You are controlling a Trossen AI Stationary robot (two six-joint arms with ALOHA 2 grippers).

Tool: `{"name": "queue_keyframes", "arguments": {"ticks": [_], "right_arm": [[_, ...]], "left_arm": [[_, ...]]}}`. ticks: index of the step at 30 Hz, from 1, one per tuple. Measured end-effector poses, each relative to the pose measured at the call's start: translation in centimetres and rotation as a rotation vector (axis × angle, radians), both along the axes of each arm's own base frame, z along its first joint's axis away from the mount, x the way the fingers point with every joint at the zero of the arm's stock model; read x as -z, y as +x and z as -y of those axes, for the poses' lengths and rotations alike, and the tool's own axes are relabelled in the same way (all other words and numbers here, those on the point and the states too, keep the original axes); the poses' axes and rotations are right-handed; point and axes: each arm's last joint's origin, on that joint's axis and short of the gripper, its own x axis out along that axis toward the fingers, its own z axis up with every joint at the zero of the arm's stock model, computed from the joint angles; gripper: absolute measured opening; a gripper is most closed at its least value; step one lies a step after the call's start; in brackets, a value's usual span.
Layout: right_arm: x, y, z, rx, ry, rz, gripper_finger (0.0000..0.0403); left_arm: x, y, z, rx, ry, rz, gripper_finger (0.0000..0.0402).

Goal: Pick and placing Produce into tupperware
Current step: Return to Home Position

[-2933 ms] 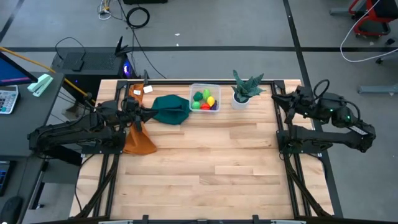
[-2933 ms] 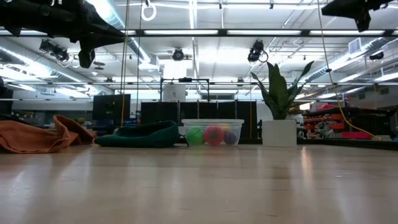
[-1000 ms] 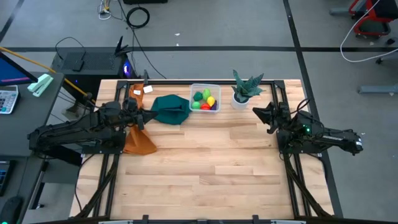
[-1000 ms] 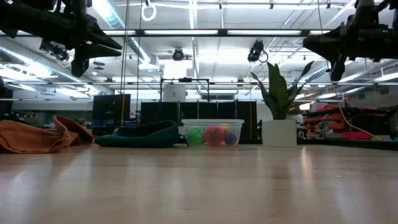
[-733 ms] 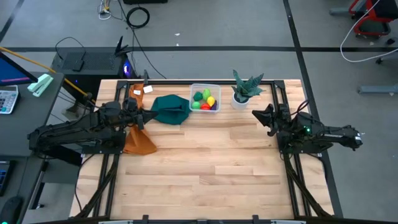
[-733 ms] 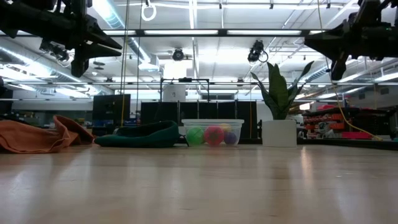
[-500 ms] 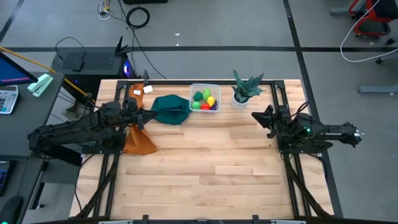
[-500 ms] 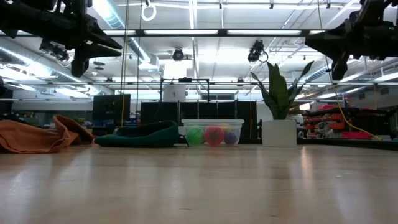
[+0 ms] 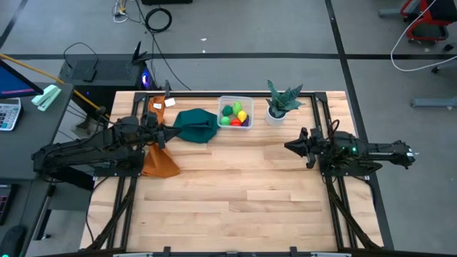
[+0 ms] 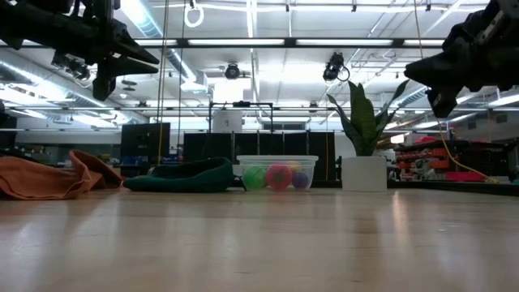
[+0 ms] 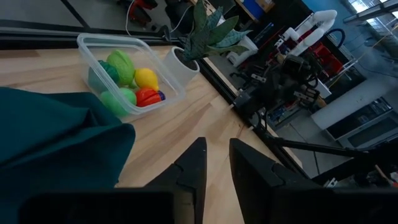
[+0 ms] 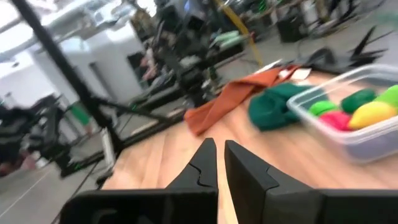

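The tupperware (image 9: 223, 101) is a clear square tub at the table's far middle, resting on its base. Inside it lies the produce (image 9: 235, 114): red, yellow, light green, dark green and purple pieces, also seen as the produce (image 11: 134, 84) and the produce (image 12: 364, 111). My left gripper (image 9: 170, 130) hovers at the far left over the dark green cloth (image 9: 194, 126), its fingers (image 11: 194, 163) slightly apart with nothing between them. My right gripper (image 9: 288, 147) hangs shut in the air right of the table's middle, pointing toward the left edge, holding nothing.
A potted green plant (image 9: 280, 103) in a white pot stands just right of the tupperware. An orange cloth (image 9: 158, 160) lies crumpled under the left arm at the far left. Bare wood (image 9: 235, 193) covers the middle and near half.
My right gripper has swung from pointing at the far left toward pointing at the left edge. Its tips have gone toward the near edge and sunk a lot. It has stayed shut.
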Motion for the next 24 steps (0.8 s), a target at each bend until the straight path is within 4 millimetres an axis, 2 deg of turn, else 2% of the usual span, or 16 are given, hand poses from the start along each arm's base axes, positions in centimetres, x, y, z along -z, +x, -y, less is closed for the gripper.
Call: {"name": "queue_keyframes", "arguments": {"ticks": [8,18,24], "right_arm": [[0.46,0.02,-0.31,-0.108,-0.045,-0.048,0.0000],[0.68,0.00,-0.32,-0.109,-0.147,-0.078,0.0000],[0.71,0.00,-0.26,-0.093,-0.269,-0.087,0.0000]], "left_arm": [[-0.01,0.00,0.00,0.000,-0.001,0.001,0.0078],[0.00,0.00,0.00,0.000,-0.003,0.001,0.0082],[0.00,0.00,0.00,-0.001,-0.010,0.003,0.0079]]}}
